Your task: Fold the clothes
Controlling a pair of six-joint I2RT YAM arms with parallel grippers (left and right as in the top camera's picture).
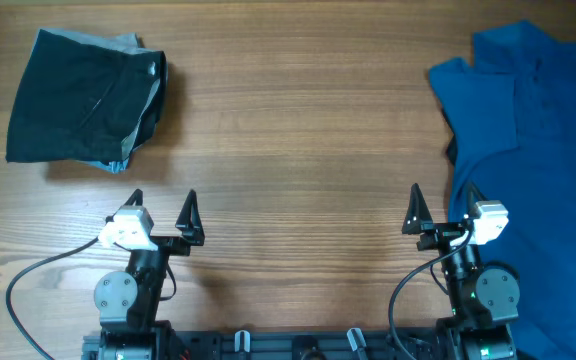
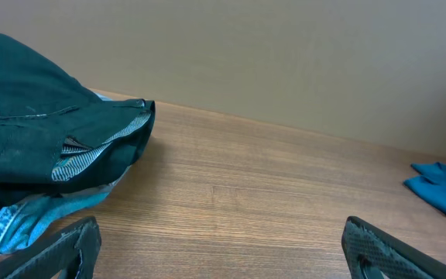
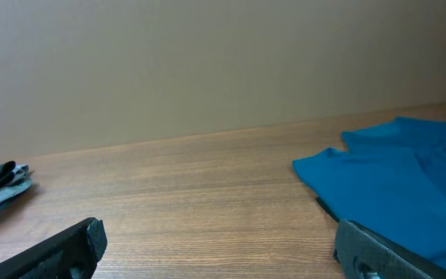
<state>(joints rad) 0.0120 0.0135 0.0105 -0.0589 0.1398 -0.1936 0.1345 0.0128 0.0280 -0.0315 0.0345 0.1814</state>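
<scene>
A blue shirt (image 1: pixel 528 150) lies spread and rumpled along the right side of the wooden table, reaching past the right edge; it shows at the right of the right wrist view (image 3: pixel 401 186) and as a corner in the left wrist view (image 2: pixel 444 186). A folded stack of dark green and denim clothes (image 1: pixel 83 100) sits at the far left, large in the left wrist view (image 2: pixel 45 163). My left gripper (image 1: pixel 161 202) is open near the front edge, holding nothing. My right gripper (image 1: pixel 444 201) is open too, its right finger just beside the shirt's edge.
Bare wooden tabletop (image 1: pixel 298 130) stretches between the folded stack and the shirt. Both arm bases and a cable (image 1: pixel 28 290) sit at the front edge. A plain beige wall (image 3: pixel 207 62) stands behind the table.
</scene>
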